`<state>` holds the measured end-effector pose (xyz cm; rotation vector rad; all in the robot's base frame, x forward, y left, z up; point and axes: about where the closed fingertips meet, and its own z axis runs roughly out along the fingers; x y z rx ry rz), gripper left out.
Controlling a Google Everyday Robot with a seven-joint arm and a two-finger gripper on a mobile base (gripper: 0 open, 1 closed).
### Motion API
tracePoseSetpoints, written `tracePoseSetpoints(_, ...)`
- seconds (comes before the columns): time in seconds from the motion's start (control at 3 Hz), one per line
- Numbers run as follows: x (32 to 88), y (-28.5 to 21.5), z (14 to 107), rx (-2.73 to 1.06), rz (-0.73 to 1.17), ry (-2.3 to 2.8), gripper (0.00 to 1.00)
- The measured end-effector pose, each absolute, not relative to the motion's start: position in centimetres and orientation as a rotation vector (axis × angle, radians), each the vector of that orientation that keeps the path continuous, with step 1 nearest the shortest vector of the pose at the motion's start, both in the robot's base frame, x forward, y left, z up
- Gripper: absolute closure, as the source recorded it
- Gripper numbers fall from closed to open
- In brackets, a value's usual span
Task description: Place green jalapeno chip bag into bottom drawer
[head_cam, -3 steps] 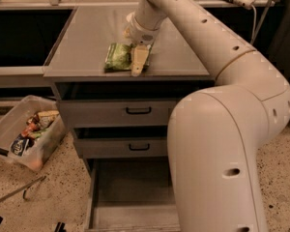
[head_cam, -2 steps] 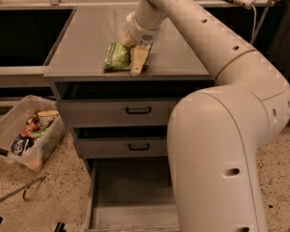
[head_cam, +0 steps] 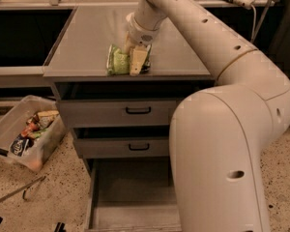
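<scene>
- The gripper (head_cam: 133,57) sits on the green jalapeno chip bag (head_cam: 117,62) at the bench's (head_cam: 82,37) front edge; whether its jaws pinch it cannot be told.
- Beneath the bench, the bottom drawer (head_cam: 130,199) stands open above the speckled floor (head_cam: 53,182).

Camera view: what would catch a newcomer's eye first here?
The big pale robot arm fills the right side and bends up over the grey countertop. At its end the gripper is down on the green chip bag, close to the countertop's front edge. At the bottom of the cabinet below, the bottom drawer stands pulled open.
</scene>
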<state>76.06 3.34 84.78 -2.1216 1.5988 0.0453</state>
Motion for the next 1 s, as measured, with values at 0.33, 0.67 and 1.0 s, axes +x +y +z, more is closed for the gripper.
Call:
tracePoseSetpoints(0.33, 75.81, 3.37, 84.75, -2.114, 0.045, 1.602, 1.00)
tracePoseSetpoints(0.67, 75.62, 3.40, 84.81, -2.110, 0.044, 1.604, 1.00)
tracePoseSetpoints(1.0, 75.61, 3.40, 84.81, -2.110, 0.044, 1.604, 1.00)
